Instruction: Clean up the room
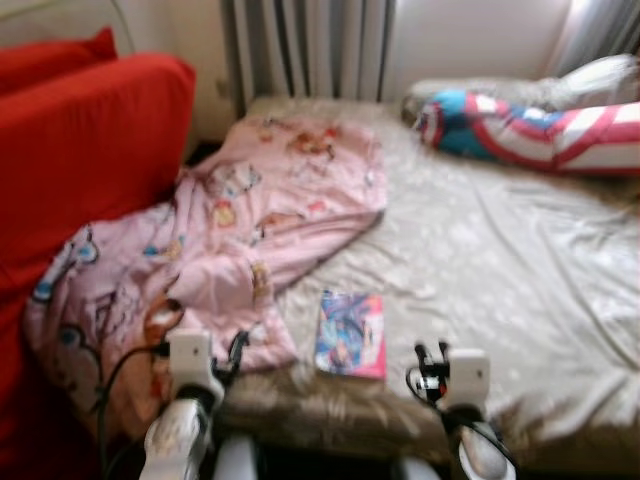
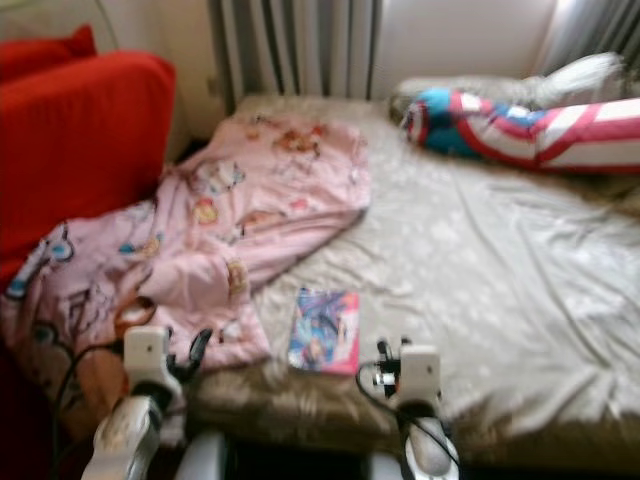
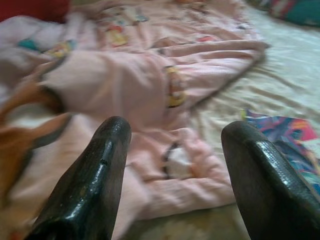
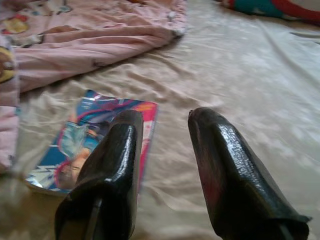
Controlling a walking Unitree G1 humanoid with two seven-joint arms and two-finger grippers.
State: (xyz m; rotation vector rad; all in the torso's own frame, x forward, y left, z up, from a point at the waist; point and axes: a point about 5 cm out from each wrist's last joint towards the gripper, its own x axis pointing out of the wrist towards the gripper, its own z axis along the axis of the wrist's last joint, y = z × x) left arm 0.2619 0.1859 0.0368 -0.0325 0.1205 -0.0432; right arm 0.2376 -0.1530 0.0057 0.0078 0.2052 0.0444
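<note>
A crumpled pink cartoon-print blanket lies over the left half of the bed and spills off its left side. A colourful book lies flat near the bed's front edge, just right of the blanket. My left gripper hovers open at the blanket's near corner. To the right of the book, my right gripper is held open over the beige sheet, with the book beside its left finger. Neither holds anything.
A red sofa stands close against the bed's left side. A red, white and blue pillow lies at the bed's far right, with a light one behind it. Curtains and a bare wall stand behind the bed.
</note>
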